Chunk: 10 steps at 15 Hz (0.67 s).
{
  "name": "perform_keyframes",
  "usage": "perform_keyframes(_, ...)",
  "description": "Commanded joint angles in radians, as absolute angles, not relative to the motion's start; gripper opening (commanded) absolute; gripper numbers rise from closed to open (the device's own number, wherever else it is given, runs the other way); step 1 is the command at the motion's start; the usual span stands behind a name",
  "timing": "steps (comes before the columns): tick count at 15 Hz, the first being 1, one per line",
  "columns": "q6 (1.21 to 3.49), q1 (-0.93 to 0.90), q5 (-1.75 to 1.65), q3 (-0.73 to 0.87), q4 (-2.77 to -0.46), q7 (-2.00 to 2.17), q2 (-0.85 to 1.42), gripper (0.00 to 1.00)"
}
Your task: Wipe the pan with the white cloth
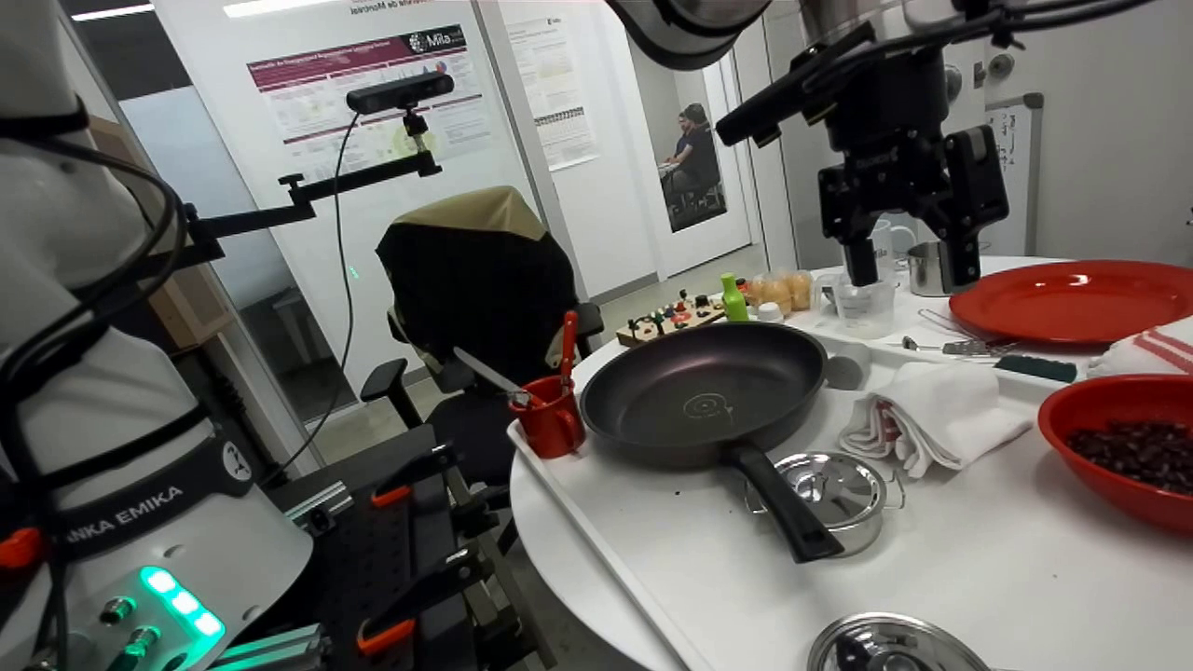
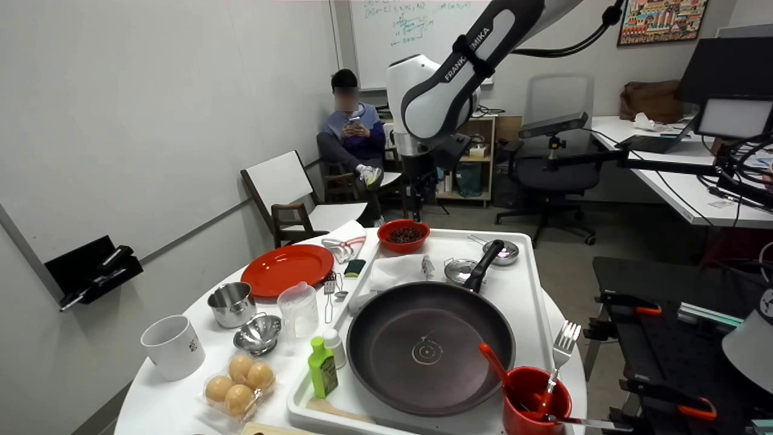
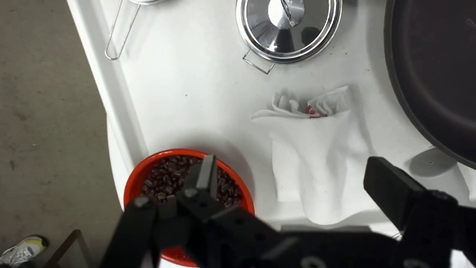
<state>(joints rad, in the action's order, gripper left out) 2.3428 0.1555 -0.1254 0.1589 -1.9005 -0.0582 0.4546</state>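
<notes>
One folded white cloth on the tray, between pan and red bowl, inward from the edge of the worktop nearest the bowl. Looks light, soft, floppy; best pinched across the raised middle fold. Overhead, an empty pincer, widely parted.

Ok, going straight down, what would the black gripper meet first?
Probably the folded white cloth, seen between its open fingers; depth is unclear, and one finger might catch the round red bowl.
</notes>
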Motion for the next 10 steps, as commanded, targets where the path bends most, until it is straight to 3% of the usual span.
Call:
perform_keyframes(1, 2.350, 0.151, -0.124, 0.164, -1.853, -0.002, 0.509, 1.00)
perform_keyframes(10, 2.356, 0.158, -0.129, 0.155, -1.859, -0.014, 0.516, 1.00)
